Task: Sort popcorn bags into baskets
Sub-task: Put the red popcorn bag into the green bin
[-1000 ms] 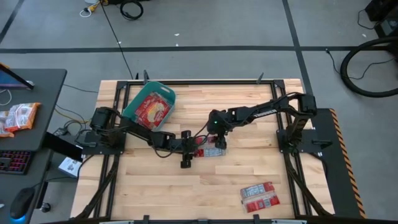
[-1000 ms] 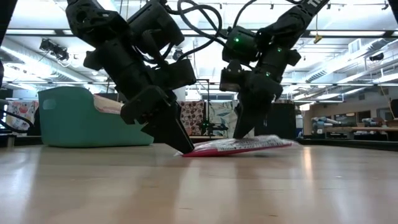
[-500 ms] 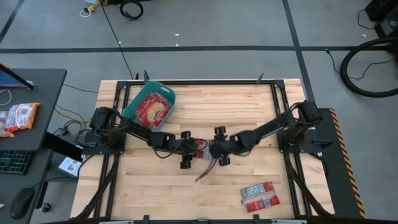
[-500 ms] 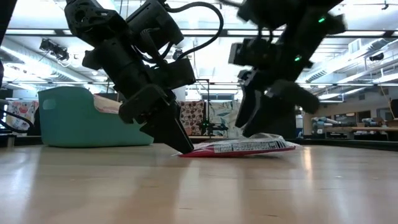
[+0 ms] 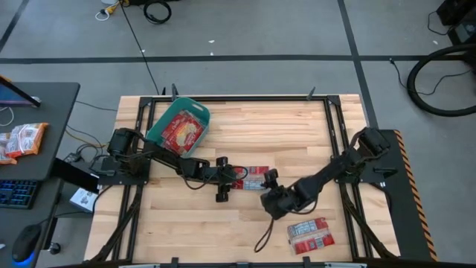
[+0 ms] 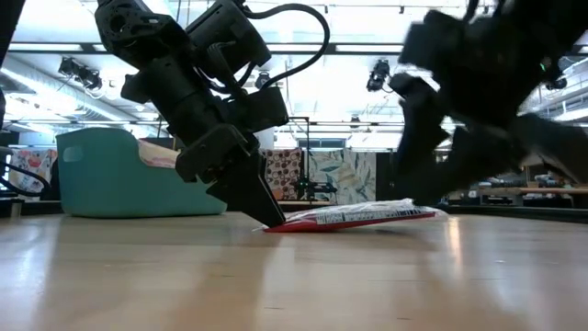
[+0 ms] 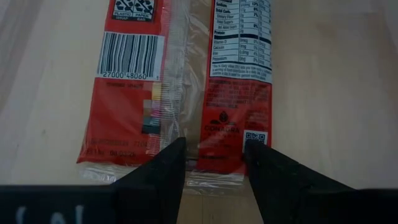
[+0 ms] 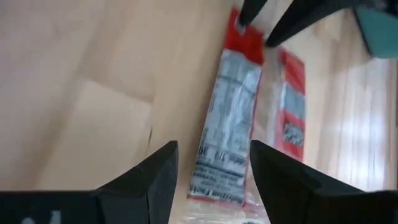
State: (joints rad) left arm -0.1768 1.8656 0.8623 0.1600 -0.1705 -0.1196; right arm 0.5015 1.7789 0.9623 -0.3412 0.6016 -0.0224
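A red popcorn bag (image 5: 253, 179) lies label side up in the middle of the table, also in the low view (image 6: 358, 215). My left gripper (image 5: 233, 179) stands open at the bag's left short end, fingers slanting down. My right gripper (image 5: 269, 184) hangs open just near-right of the bag, touching nothing; its wrist view looks along the bag (image 8: 227, 130). The teal basket (image 5: 158, 123) stands at the far left with a red bag (image 5: 181, 130) lying inside it. One more red bag lies on the table at the near right. My left gripper has its open fingertips (image 7: 177, 148) down on the top face of the bag's left short end (image 7: 211, 163), beside the clear sealed edge. The fingers slant down from the table's left, along the bag. The bag lies on the table, its middle puffed up a little.
Black frame rails run along the table's edges. A dark desk (image 5: 44, 112) to the left of the table carries an orange-white packet (image 5: 22, 140) and a keyboard. A loose cable (image 5: 262, 237) hangs under my right arm. Bare wood lies along the near and far sides.
My right gripper has left the bag's far side, swung toward the near edge and the table's right, and rolled about its own line. Its fingers, which stood on the bag, are now off it. The bag and my left gripper have stayed in place.
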